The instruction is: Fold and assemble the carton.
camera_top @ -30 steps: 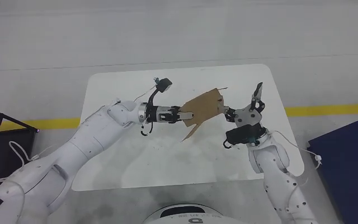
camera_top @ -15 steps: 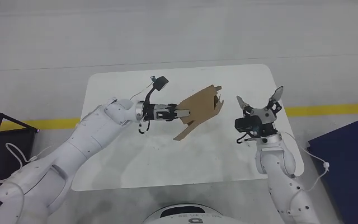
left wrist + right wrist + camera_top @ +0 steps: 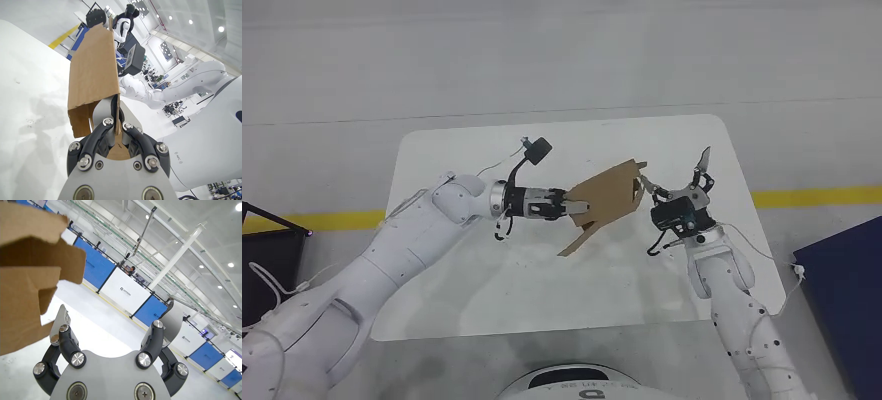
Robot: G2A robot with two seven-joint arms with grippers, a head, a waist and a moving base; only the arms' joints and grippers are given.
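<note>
White surface [image 3: 492,290], rounded corners. Above it the left gripper [image 3: 577,207], jaws clenched on one edge of the carton [image 3: 607,190]. The carton is brown cardboard, partly folded, held up off the surface near its middle (one loose flap hangs lower, toward the near side). Right gripper [image 3: 674,180] just beside the carton's other end, jaws spread wide, grasping nothing; cannot tell whether a tip touches the cardboard. Beyond, a yellow floor line [image 3: 812,196].
</note>
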